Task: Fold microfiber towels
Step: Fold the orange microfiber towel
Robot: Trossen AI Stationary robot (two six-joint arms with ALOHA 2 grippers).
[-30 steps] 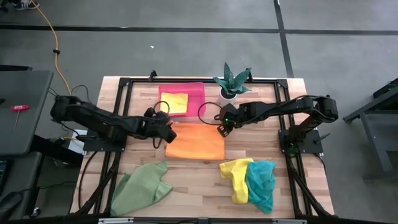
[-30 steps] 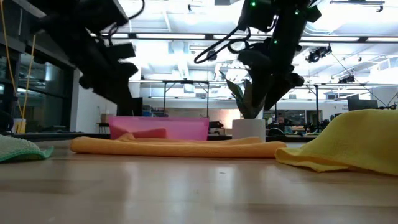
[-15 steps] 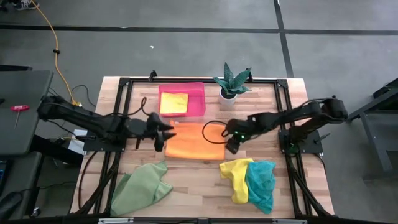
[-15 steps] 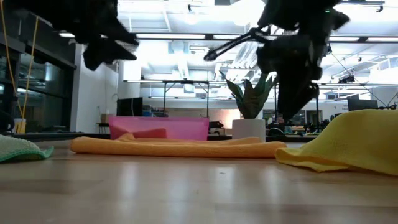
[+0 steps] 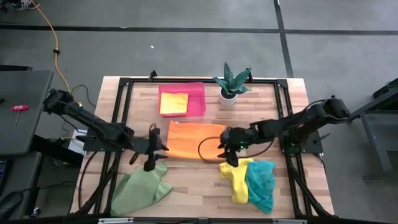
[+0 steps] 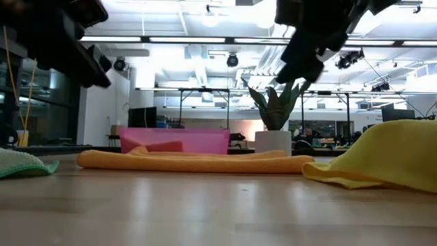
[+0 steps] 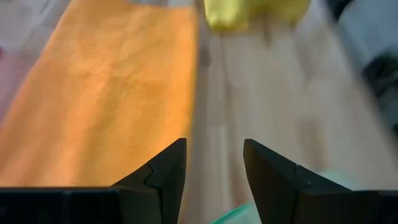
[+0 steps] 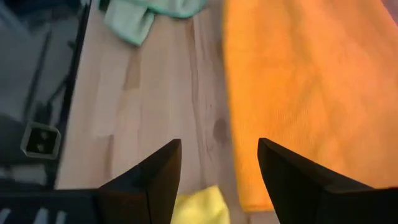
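High view: five microfiber towels are visible. One orange towel (image 5: 196, 141) lies flat at the table's centre as a rectangle, its long axis running left-right across the table. One folded yellow towel (image 5: 173, 102) lies in the single pink tray (image 5: 200, 99) at the far edge. A second yellow towel (image 5: 237, 177) lies crumpled at the near right, touching one teal towel (image 5: 262, 183). One light green towel (image 5: 140, 188) lies crumpled at the near left. One potted plant (image 5: 231, 81) stands beside the tray. The left gripper (image 5: 151, 160) hovers between the orange and light green towels; the right gripper (image 5: 224, 155) hovers at the orange towel's near right corner, just above the crumpled yellow towel.

Low view: the orange towel (image 6: 194, 161) shows as one low strip lying level, with the pink tray (image 6: 174, 140) and the plant (image 6: 274, 113) behind it. One yellow mound (image 6: 382, 156) sits at the right, and one green edge (image 6: 24, 164) at the left.

Left wrist view: the two fingers (image 7: 163, 175) stand apart with nothing between them, over bare wood beside the orange towel (image 7: 106, 93).

Right wrist view: the two fingers (image 8: 155, 175) stand apart and empty, beside the orange towel (image 8: 311, 87), with the yellow towel (image 8: 199, 205) close by.
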